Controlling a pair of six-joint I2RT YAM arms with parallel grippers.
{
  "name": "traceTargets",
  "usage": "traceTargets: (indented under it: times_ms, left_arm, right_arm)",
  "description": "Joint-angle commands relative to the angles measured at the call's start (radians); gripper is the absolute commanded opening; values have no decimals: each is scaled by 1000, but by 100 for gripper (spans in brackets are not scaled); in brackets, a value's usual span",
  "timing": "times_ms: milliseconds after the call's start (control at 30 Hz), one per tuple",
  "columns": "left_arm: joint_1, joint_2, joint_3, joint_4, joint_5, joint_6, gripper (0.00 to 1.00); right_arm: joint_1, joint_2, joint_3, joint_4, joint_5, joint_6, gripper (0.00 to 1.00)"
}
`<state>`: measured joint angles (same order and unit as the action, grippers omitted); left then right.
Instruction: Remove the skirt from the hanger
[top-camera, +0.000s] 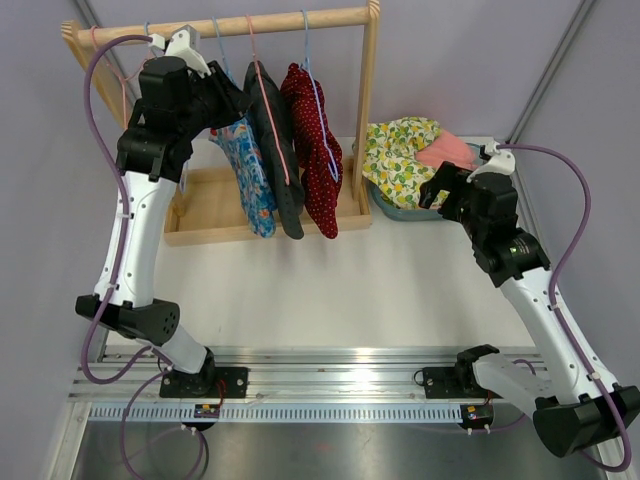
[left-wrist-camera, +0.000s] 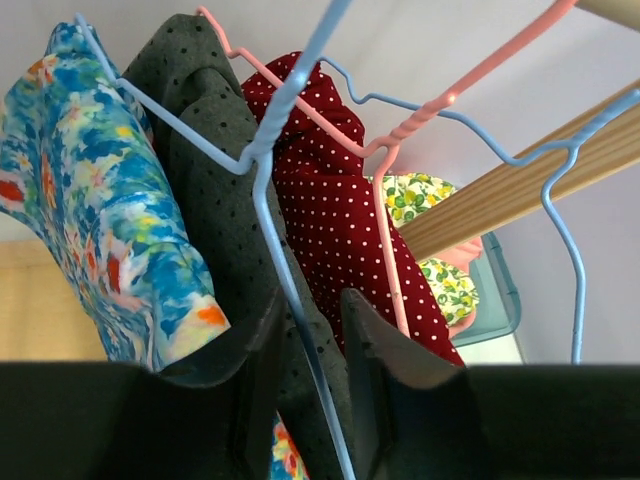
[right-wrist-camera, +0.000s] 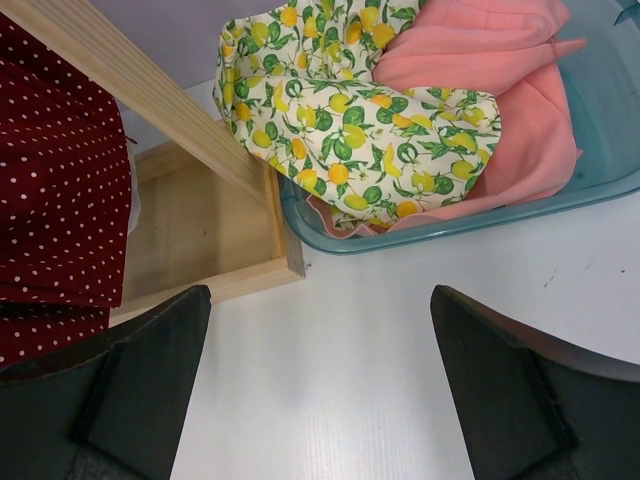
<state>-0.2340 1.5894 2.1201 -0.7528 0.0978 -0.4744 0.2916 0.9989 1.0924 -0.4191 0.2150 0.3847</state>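
The step in hand, as I read it, is getting hold at the blue hanger (left-wrist-camera: 268, 200) so that the floral skirt (left-wrist-camera: 90, 190) can come off it; the skirt hangs near the middle of the wooden rail (top-camera: 250, 22), touching a grey dotted garment (left-wrist-camera: 215, 190), with a red spotted garment (left-wrist-camera: 335, 200) beyond that; the left gripper (left-wrist-camera: 310, 315) is up among the clothes, its fingers narrowly parted with the blue wire running through the gap, and I see no pinch on wire or cloth; the right gripper (right-wrist-camera: 320, 310) is spread wide and holds nothing, high over the table near the basket (right-wrist-camera: 600, 190) of lemon-print and pink clothes; to do this well, the left should close on the wire alone, not on the grey cloth just behind it, and steady the hanger on the rail; the right looks best used to take the floral hem and draw it down and away; the hanger wires cross closely, so a sideways tug could drag the neighbours along
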Motion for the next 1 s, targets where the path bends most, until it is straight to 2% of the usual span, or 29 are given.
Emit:
traceTargets:
  times_ms: [0,200,300,367,467,533,567,633,667,900,967]
  left_arm:
    - [-19,6,29,66,-44,3,24]
    - [-31,9,3,63,-95,14,0]
    - [-34,4,15,46,-93,23,0]
    - [-37,3,49,30,-108,34,0]
    - [-39,3,138,-11,-124,40,0]
    - [-39,1,182,-29,-132,40,0]
    - [-39,-2,219,-42,-133,42,0]
    - [-39,-11,239,-43,-133,42,0]
    - [-39,-12,256,-51,-136,40,0]
    - [-39,-58,242,-66,-127,36,0]
    - [-39,-77,232,-59,-125,37,0]
  right_arm:
    - [-2,-22,-8,-1,-5,-23,100]
    - [-2,-26,-9,-4,-8,-27,99]
    - [-3,-36,-3,20,-122,-52,99]
    - [-3,-54,0,80,-303,-66,99]
    - [32,-54,46,126,-388,-50,99]
    - [96,-27,101,112,-341,-56,100]
    - [213,18,174,77,-233,-93,100]
    - [343,75,294,43,-111,-139,100]
    - [454,134,329,22,-23,-162,99]
    - [748,352,515,94,96,-178,99]
    - [794,446,604,92,126,-191,99]
